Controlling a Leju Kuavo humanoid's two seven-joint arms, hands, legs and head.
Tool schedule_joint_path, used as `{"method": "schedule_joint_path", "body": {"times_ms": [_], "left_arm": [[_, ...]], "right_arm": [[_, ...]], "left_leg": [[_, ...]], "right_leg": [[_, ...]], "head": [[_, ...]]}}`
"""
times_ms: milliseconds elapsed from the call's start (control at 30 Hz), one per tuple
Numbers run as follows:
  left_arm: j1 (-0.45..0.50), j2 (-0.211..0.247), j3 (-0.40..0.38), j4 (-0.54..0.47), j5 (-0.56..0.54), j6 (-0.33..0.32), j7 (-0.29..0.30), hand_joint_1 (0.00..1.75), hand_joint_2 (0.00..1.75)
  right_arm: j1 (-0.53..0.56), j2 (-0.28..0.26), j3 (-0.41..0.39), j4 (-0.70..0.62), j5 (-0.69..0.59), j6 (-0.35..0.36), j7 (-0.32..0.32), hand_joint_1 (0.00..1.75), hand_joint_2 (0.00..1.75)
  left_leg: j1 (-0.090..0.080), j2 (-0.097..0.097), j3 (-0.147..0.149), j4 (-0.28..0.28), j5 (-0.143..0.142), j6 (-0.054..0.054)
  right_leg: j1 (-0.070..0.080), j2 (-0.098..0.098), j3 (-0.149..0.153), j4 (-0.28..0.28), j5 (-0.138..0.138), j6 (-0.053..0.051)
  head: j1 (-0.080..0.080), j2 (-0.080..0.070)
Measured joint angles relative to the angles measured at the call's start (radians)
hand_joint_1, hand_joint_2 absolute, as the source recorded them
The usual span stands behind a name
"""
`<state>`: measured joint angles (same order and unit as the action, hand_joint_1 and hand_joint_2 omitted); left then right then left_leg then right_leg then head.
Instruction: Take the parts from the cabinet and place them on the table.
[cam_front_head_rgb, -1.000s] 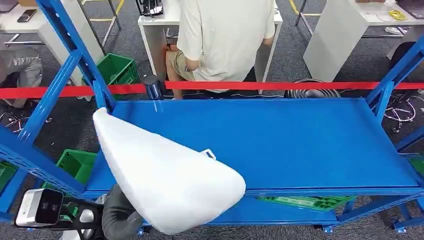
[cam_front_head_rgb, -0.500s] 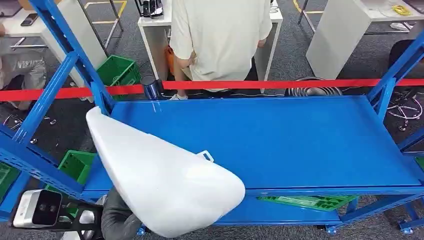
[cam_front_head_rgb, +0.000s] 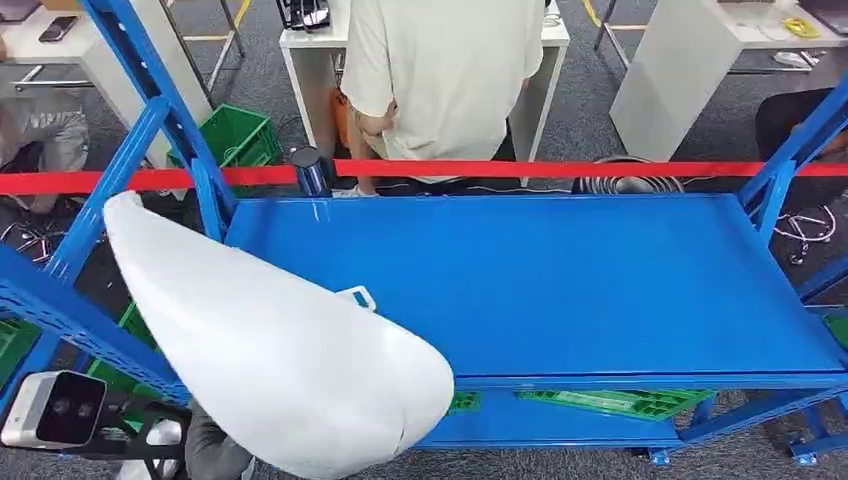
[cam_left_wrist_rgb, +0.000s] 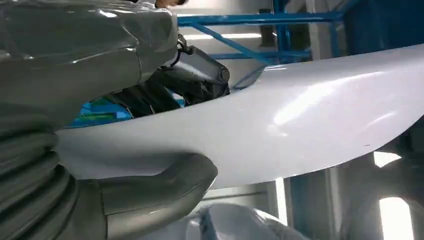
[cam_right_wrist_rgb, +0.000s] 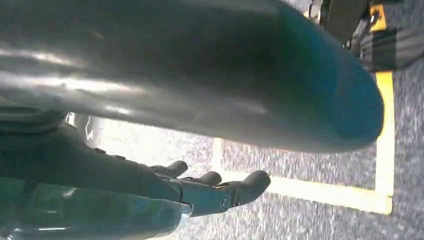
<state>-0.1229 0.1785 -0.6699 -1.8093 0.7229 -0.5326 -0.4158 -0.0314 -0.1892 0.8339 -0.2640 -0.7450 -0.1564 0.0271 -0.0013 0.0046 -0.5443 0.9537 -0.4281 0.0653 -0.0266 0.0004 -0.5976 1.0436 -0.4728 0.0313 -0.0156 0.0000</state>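
Observation:
A large, smooth white shell part (cam_front_head_rgb: 270, 350) hangs over the front left corner of the blue cabinet shelf (cam_front_head_rgb: 560, 280), its narrow tip reaching past the left upright. My left hand (cam_front_head_rgb: 212, 452) holds it from below at the lower left. In the left wrist view the grey thumb (cam_left_wrist_rgb: 160, 185) presses under the white part (cam_left_wrist_rgb: 310, 115), and the dark fingers (cam_left_wrist_rgb: 170, 90) lie on its other face. My right hand (cam_right_wrist_rgb: 200, 192) hangs over grey floor with its fingers stretched out and nothing in them.
The shelf surface to the right of the part is bare. A red tape (cam_front_head_rgb: 560, 169) runs behind the cabinet, with a person (cam_front_head_rgb: 450, 70) sitting beyond it at a white table. Green crates (cam_front_head_rgb: 235, 135) and a green tray (cam_front_head_rgb: 610, 402) sit low down.
The white part has moved left, so less of it lies over the shelf. My left arm moved left with it.

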Motion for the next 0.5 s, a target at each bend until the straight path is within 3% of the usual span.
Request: {"method": "schedule_joint_path", "body": {"times_ms": [67,100,133,167,200,267,333,400,433,467,500], "left_arm": [[0.003,0.000,-0.001,0.001,0.000,-0.002,0.000,1.75,1.75],[0.004,0.000,-0.002,0.001,0.000,-0.006,0.000,1.75,1.75],[0.004,0.000,-0.002,0.001,0.000,-0.006,0.000,1.75,1.75],[0.004,0.000,-0.002,0.001,0.000,-0.006,0.000,1.75,1.75],[0.004,0.000,-0.003,0.001,0.000,-0.008,0.000,1.75,1.75],[0.004,0.000,-0.004,0.001,0.002,-0.012,-0.001,1.75,1.75],[0.004,0.000,-0.005,0.001,0.004,-0.016,-0.002,1.75,1.75],[0.007,0.001,-0.005,0.001,0.011,-0.022,-0.008,1.75,1.75],[0.007,0.002,-0.005,0.001,0.012,-0.022,-0.009,1.75,1.75],[0.007,0.002,-0.005,0.001,0.012,-0.023,-0.010,1.75,1.75],[0.007,0.002,-0.005,0.001,0.013,-0.023,-0.010,1.75,1.75]], "right_arm": [[0.001,-0.002,0.000,0.000,0.000,0.000,0.000,0.00,0.00],[0.002,-0.004,0.000,0.000,0.000,0.000,0.000,0.00,0.00],[0.005,-0.004,0.000,0.000,0.000,0.000,0.000,0.00,0.00],[0.006,-0.005,0.000,0.000,0.000,0.000,0.000,0.00,0.00],[0.006,-0.005,0.000,0.000,0.000,0.000,0.000,0.00,0.00],[0.005,-0.007,0.000,0.000,0.000,0.000,0.000,0.00,0.00],[0.004,-0.007,0.000,0.000,0.001,0.000,0.000,0.00,0.00],[0.006,-0.006,0.000,0.000,0.003,0.000,0.000,0.00,0.00],[0.005,-0.005,0.000,0.000,0.003,0.000,0.000,0.00,0.00],[0.004,-0.002,0.000,0.000,0.003,0.000,0.000,0.00,0.00],[0.004,-0.004,0.000,0.000,0.003,0.000,0.000,0.00,0.00]], "left_leg": [[-0.004,0.000,-0.004,0.000,0.001,0.001],[-0.007,0.000,-0.006,0.001,0.001,0.001],[-0.008,-0.001,-0.007,0.001,0.001,0.001],[-0.008,-0.002,-0.006,0.002,0.001,0.000],[-0.008,-0.002,-0.005,0.004,0.000,-0.001],[-0.007,-0.003,-0.007,0.020,-0.008,-0.011],[-0.015,-0.003,-0.018,0.044,-0.016,-0.022],[-0.012,-0.003,-0.021,0.044,-0.014,-0.026],[-0.012,-0.004,-0.022,0.045,-0.014,-0.027],[-0.009,-0.006,-0.026,0.055,-0.027,-0.034],[-0.008,-0.006,-0.037,0.085,-0.060,-0.043]], "right_leg": [[0.000,0.000,-0.076,0.158,-0.069,-0.013],[0.000,0.000,-0.116,0.239,-0.096,-0.012],[0.000,0.000,-0.131,0.270,-0.099,-0.006],[0.000,0.000,-0.119,0.245,-0.086,0.003],[-0.001,-0.001,-0.082,0.174,-0.057,0.016],[-0.005,-0.002,0.021,-0.020,0.009,0.035],[-0.001,0.000,0.030,-0.040,0.016,0.010],[0.005,0.001,0.026,-0.033,0.018,0.004],[-0.001,0.000,0.026,-0.035,0.020,-0.001],[-0.007,0.000,0.025,-0.038,0.025,-0.008],[-0.008,0.000,0.022,-0.038,0.027,-0.015]], "head": [[0.002,0.000],[0.002,0.000],[0.002,0.000],[0.002,0.000],[0.002,0.000],[0.002,0.000],[0.000,0.000],[0.001,0.000],[0.000,0.000],[0.001,0.000],[-0.003,0.000]]}}
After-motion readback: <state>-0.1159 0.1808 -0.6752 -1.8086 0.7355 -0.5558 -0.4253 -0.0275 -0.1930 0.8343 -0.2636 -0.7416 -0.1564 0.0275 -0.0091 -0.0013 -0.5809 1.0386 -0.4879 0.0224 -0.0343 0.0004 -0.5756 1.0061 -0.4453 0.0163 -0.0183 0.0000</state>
